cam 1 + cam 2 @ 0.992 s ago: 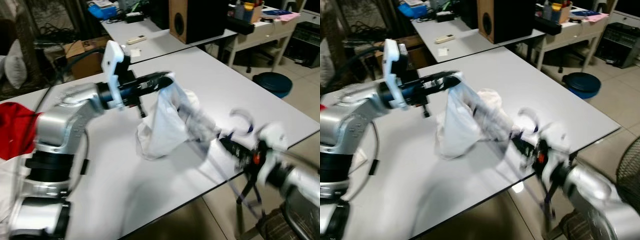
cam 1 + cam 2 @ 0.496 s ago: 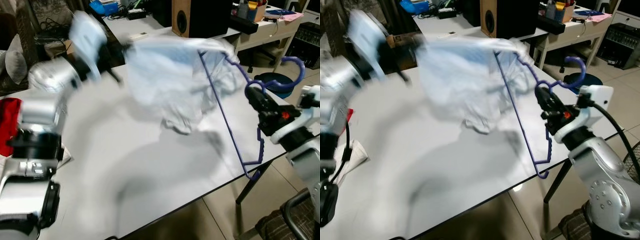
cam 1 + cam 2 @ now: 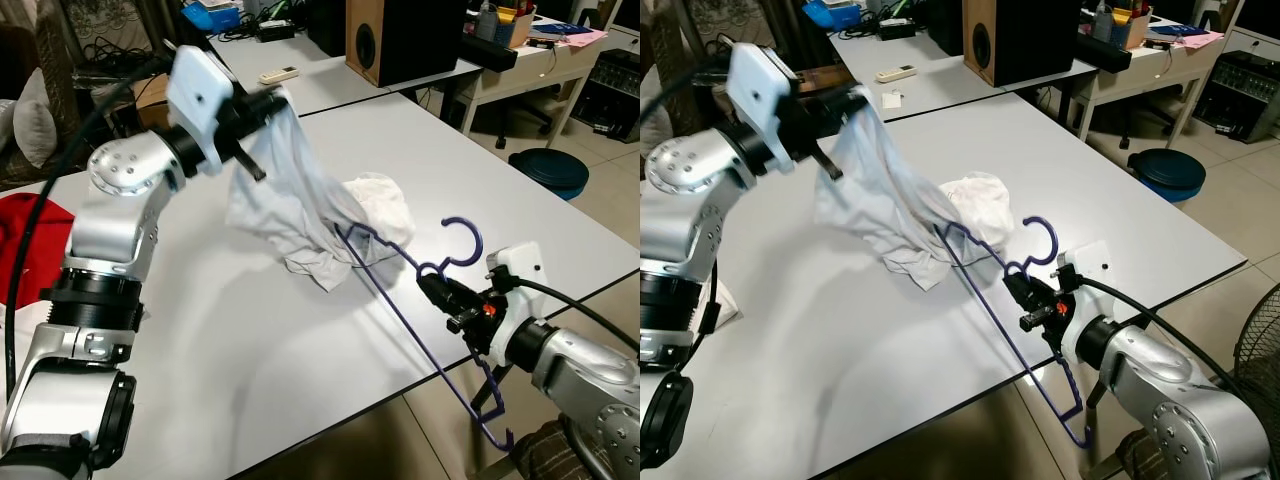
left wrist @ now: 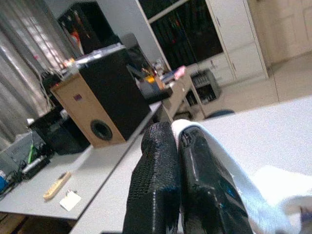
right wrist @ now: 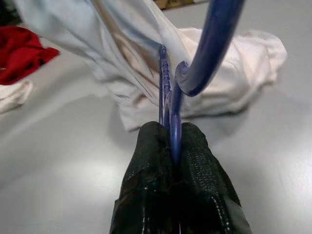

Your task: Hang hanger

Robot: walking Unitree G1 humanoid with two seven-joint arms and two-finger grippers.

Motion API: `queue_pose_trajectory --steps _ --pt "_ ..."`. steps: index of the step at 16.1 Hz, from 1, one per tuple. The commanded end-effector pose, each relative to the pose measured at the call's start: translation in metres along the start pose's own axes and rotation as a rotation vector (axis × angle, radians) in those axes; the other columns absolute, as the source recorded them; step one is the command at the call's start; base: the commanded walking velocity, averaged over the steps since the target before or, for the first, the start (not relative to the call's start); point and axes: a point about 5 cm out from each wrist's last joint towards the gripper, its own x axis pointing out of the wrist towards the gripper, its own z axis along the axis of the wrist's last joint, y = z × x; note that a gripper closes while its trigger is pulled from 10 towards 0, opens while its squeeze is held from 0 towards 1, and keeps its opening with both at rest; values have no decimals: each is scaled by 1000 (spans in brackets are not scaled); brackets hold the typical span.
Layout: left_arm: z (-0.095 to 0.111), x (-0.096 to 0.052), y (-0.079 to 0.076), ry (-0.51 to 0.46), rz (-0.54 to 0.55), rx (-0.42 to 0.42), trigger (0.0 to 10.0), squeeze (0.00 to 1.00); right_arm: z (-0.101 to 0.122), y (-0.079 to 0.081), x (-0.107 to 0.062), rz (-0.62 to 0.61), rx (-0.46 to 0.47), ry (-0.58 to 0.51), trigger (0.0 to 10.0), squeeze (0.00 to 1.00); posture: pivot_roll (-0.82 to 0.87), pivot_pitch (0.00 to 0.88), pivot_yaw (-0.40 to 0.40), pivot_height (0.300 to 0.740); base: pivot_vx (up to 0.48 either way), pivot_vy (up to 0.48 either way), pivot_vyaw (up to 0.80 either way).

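A white garment [image 3: 300, 205] hangs from my left gripper [image 3: 268, 103], which is shut on its upper edge and holds it up above the white table [image 3: 250, 330]; its lower part rests bunched on the tabletop. My right gripper [image 3: 440, 293] is shut on the neck of a purple hanger [image 3: 405, 325], just below its hook [image 3: 462, 243]. One end of the hanger reaches under the garment's hem; the other end hangs past the table's front edge. In the right wrist view the fingers [image 5: 195, 187] pinch the hanger's neck [image 5: 174, 129] with the garment [image 5: 126, 53] behind.
A red cloth [image 3: 25, 245] lies at the table's left edge. A second table [image 3: 330, 80] behind carries a wooden speaker [image 3: 375, 35] and a remote [image 3: 273, 75]. A dark round stool [image 3: 545, 168] stands on the floor to the right.
The garment in my left gripper has come down from a high swing, so it drapes onto the table. My right gripper has lowered the hanger towards the table's front edge.
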Motion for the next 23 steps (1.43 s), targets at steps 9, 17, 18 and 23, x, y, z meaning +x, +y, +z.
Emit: queue_pose_trajectory --steps 9,17,18,23 --pt "23 -14 17 -124 74 -21 0 0 3 -25 4 -139 108 -68 10000 0 -11 0 60 740 0 0 0" --pt "21 -25 -6 -120 -69 -13 0 0 20 -32 10 -103 444 -265 10000 0 -1 0 50 740 0 0 0" --pt "21 -23 -10 -131 -81 -29 0 0 25 -28 13 -71 499 -308 10000 0 -3 0 52 740 0 0 0" --pt "8 -13 -40 -80 -200 -112 0 0 43 -37 42 -83 930 -504 10000 0 -10 0 63 740 0 0 0"
